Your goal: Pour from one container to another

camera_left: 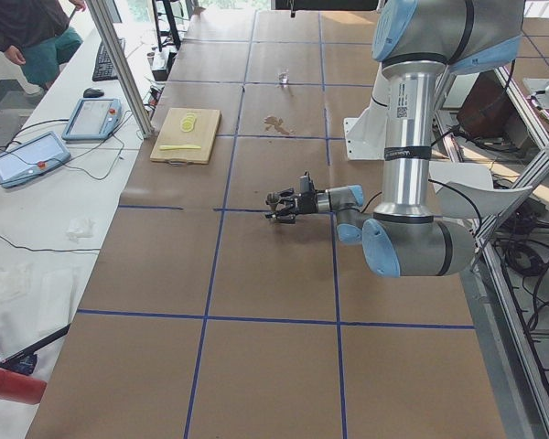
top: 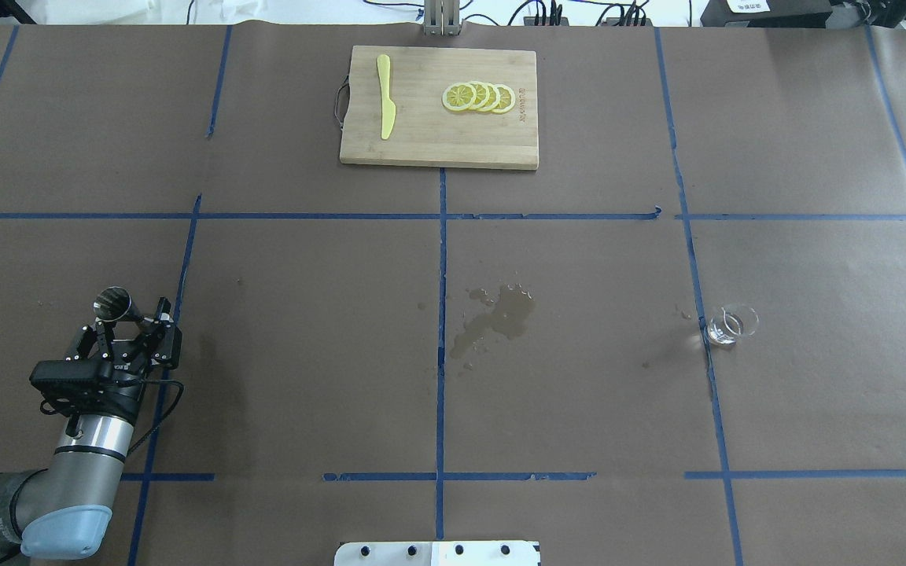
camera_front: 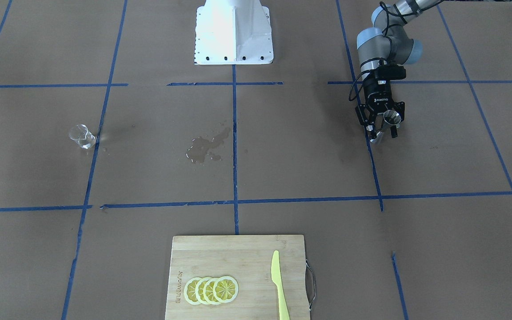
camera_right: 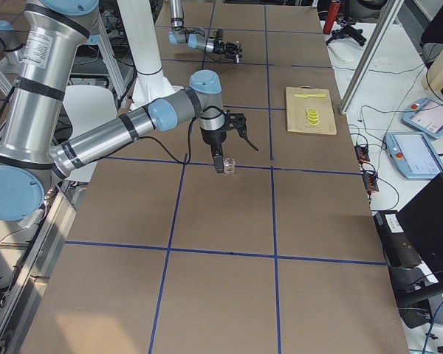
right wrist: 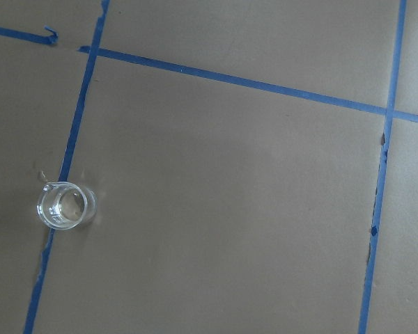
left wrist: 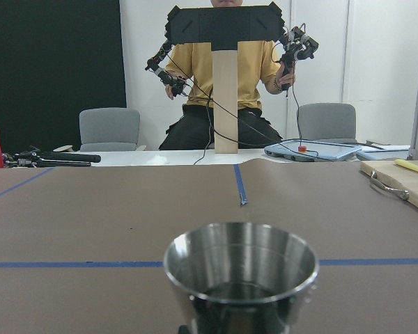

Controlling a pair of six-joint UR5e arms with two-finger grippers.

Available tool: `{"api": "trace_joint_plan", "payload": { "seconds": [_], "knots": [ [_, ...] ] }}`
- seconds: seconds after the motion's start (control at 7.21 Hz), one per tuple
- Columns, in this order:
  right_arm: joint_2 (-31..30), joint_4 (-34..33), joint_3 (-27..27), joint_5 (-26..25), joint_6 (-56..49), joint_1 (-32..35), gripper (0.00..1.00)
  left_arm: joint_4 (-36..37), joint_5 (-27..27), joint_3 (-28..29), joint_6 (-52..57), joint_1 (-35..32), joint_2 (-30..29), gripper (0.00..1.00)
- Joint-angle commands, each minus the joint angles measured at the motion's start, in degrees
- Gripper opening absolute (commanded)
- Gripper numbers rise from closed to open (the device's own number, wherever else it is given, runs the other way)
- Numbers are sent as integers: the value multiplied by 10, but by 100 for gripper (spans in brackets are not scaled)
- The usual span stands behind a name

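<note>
Left gripper (camera_front: 382,129) is opening around the jigger (camera_front: 391,118). The cup (top: 730,325), overhead 3 o'clock on the counter (top: 579,393), looks light, slippery and fragile, so pinch across its wall. Right gripper (camera_right: 235,153): open and empty.

A wide table (top: 303,369) lay under brown paper (top: 579,393), divided into large squares by blue tape lines (top: 441,259). Along one long side ran a white bench (camera_left: 37,210), with a silver metal post (camera_left: 124,69) rising from it. Beyond the table's edge stood two grey chairs (left wrist: 109,129) against a white wall (left wrist: 376,56), beside a black panel (left wrist: 52,62). The light was bright and even.
</note>
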Motion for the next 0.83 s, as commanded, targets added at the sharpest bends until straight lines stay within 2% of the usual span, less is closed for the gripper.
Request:
{"api": "trace_joint_plan", "payload": {
  "seconds": [0.0, 0.69],
  "knots": [
    [0, 0, -1, 0, -1, 0, 100, -1, -4, -2, 0, 0, 0, 100],
    [0, 0, 0, 0, -3, 1, 100, -7, -36, -9, -1, 5, 3, 100]
  ]
}}
